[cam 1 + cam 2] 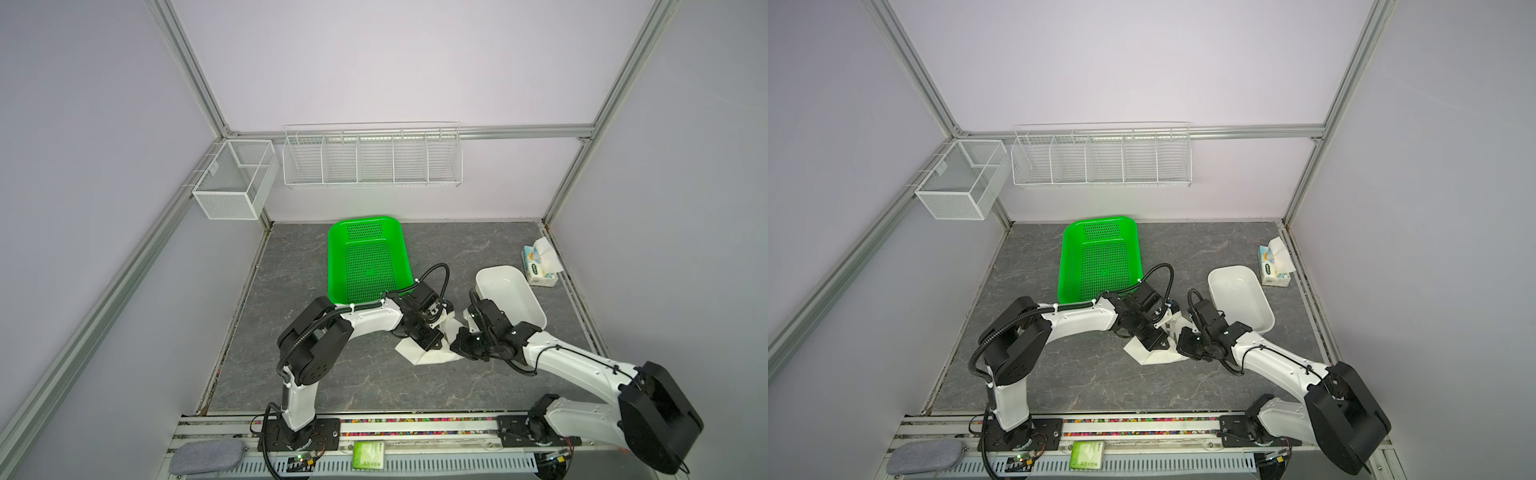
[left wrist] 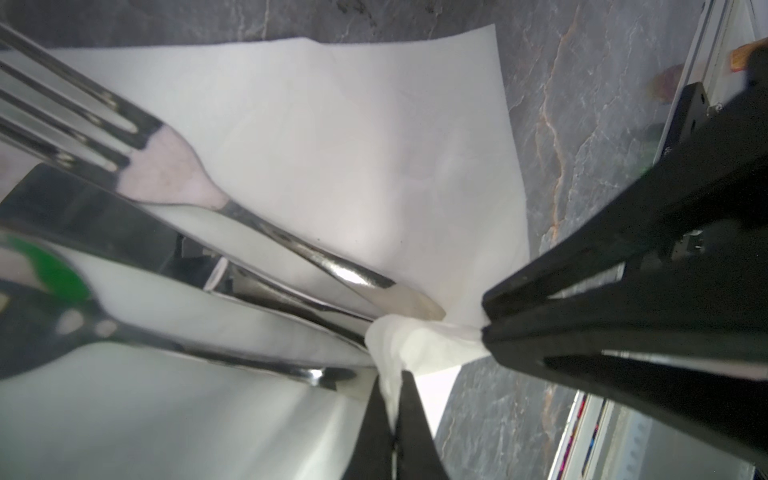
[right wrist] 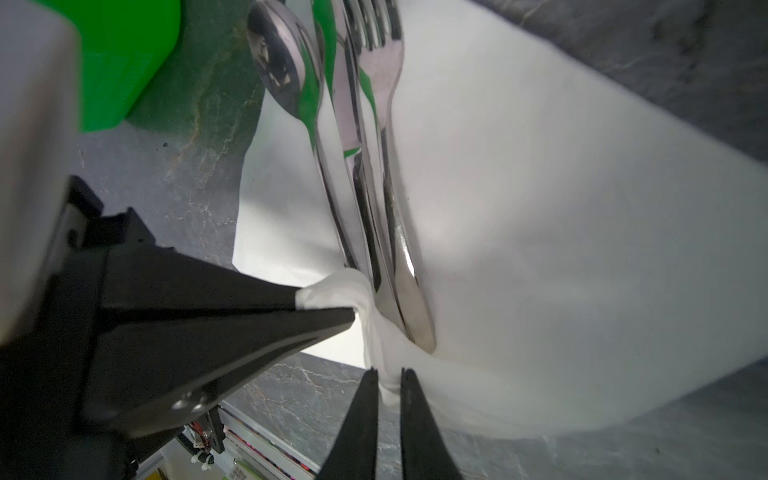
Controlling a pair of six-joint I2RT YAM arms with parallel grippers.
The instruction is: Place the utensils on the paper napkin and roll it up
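The white paper napkin [image 2: 353, 145] [image 1: 424, 357] lies on the grey table between both arms, its near corner bunched up. On it the utensils lie side by side: fork [image 2: 166, 174] [image 3: 382, 62], knife [image 2: 104, 224] [image 3: 345, 104] and spoon [image 2: 62, 316] [image 3: 278, 66], their handle ends at the bunched corner. My left gripper [image 2: 392, 386] is shut on a pinch of that corner. My right gripper [image 3: 389, 374] holds a neighbouring fold of the napkin between its nearly closed tips. The two grippers meet almost tip to tip. From above, both gripper bodies hide the utensils.
A green perforated basket [image 1: 365, 257] stands behind the left arm. A white tub [image 1: 511, 299] sits behind the right arm, with a tissue pack [image 1: 538, 266] at the table's right edge. Wire racks [image 1: 372, 158] hang on the back wall.
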